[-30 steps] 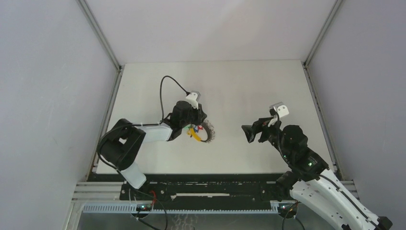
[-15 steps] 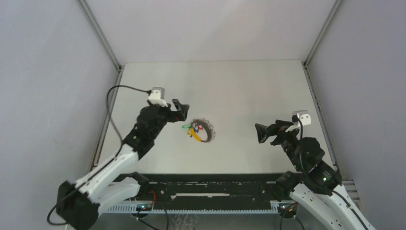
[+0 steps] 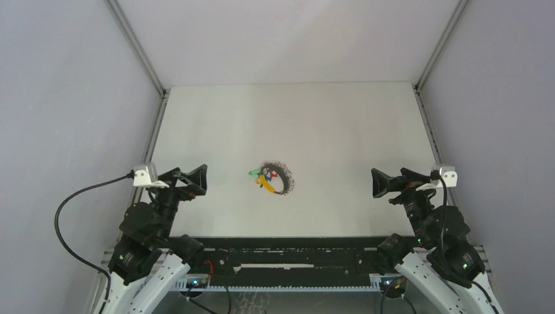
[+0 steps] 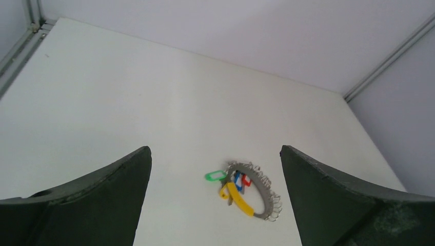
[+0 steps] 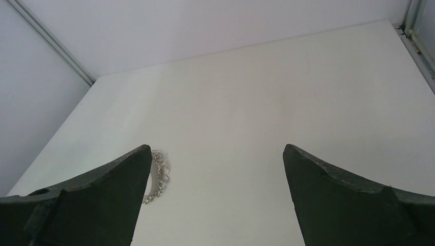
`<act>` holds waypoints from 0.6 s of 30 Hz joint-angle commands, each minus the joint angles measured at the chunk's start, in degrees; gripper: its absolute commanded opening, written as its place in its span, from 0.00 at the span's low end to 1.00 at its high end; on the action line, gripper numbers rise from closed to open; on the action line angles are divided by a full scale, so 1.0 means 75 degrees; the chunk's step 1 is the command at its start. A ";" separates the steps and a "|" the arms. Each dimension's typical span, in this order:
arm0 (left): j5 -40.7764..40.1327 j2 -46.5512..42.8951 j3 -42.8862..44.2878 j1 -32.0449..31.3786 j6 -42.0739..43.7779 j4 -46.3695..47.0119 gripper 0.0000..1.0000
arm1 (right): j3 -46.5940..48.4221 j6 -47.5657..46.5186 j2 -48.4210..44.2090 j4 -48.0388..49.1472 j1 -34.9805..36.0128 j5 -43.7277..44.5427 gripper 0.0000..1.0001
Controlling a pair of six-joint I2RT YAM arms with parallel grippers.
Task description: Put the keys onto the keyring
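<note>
The keyring (image 3: pixel 286 180) is a grey band edged with small wire rings and has a yellow stretch. It lies flat at mid-table. The keys (image 3: pixel 261 176) bunch at its left side. In the left wrist view the keyring (image 4: pixel 265 197) shows a green key (image 4: pixel 215 176), a blue key (image 4: pixel 238 180), a red key (image 4: pixel 246 180) and a yellow one (image 4: pixel 225 193). Whether they are threaded on I cannot tell. My left gripper (image 3: pixel 199 180) (image 4: pixel 214 148) stands open and empty, well left of the ring. My right gripper (image 3: pixel 377 184) (image 5: pixel 216 147) is open and empty, far to the right. Its view shows only the keyring's wire rings (image 5: pixel 160 174).
The white table (image 3: pixel 327 124) is enclosed by grey walls, with metal rails (image 3: pixel 154 137) along its left and right edges. Both arm bases sit at the near edge on a black rail (image 3: pixel 288 252). A black cable (image 3: pixel 72 216) loops beside the left arm.
Both arms have drawn back toward the near edge, the left one away from the keys. The left gripper has opened. The keyring and keys stay where they were.
</note>
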 commanded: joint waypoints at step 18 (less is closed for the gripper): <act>-0.0004 -0.0246 0.0095 0.0078 0.0985 -0.0995 1.00 | 0.0188 -0.0349 -0.0021 -0.0038 -0.0041 0.0012 1.00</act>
